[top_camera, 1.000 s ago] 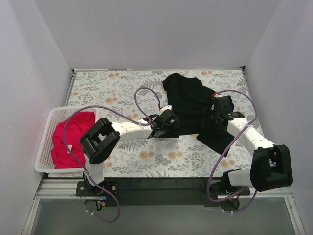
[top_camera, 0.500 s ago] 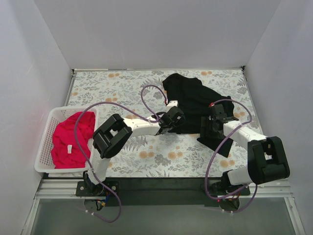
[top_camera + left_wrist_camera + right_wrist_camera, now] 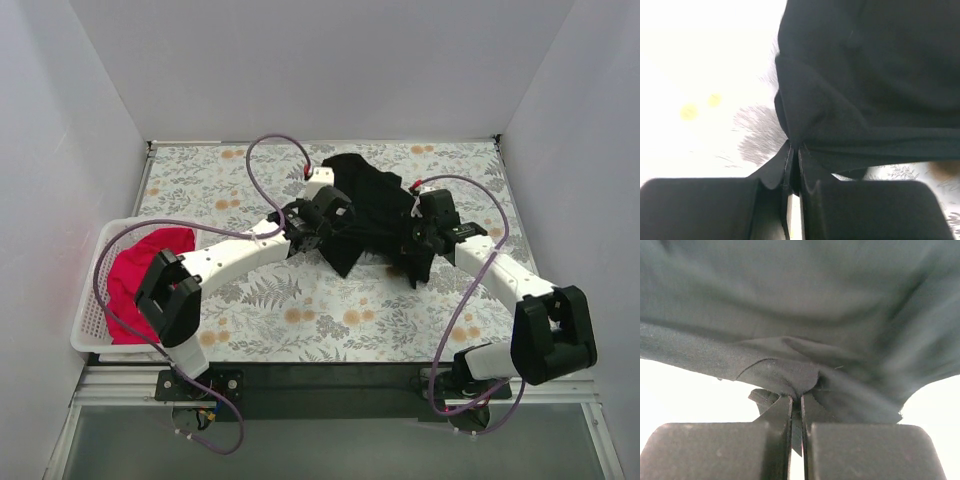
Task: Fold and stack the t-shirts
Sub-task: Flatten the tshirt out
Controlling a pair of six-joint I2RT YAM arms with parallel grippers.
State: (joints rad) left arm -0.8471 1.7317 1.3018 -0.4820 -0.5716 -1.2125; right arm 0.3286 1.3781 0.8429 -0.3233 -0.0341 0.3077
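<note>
At the left edge of the flower-patterned table [image 3: 300,320], the bright red-pink cloth t-shirt [image 3: 140,280] lies crumpled inside the white plastic lattice basket [image 3: 88,315], not yet folded. The step in hand seems to be taking hold of the plain black cloth t-shirt [image 3: 375,200], which lies bunched at the far middle of the table. The left arm stretches far forward and to the right. The left gripper [image 3: 794,150] is closed tight on a pinch of the black cloth. The right arm reaches forward and leans left, and the right gripper [image 3: 797,401] is likewise closed on a fold of the same shirt. Next, I think, both arms must draw apart to spread it flat.
</note>
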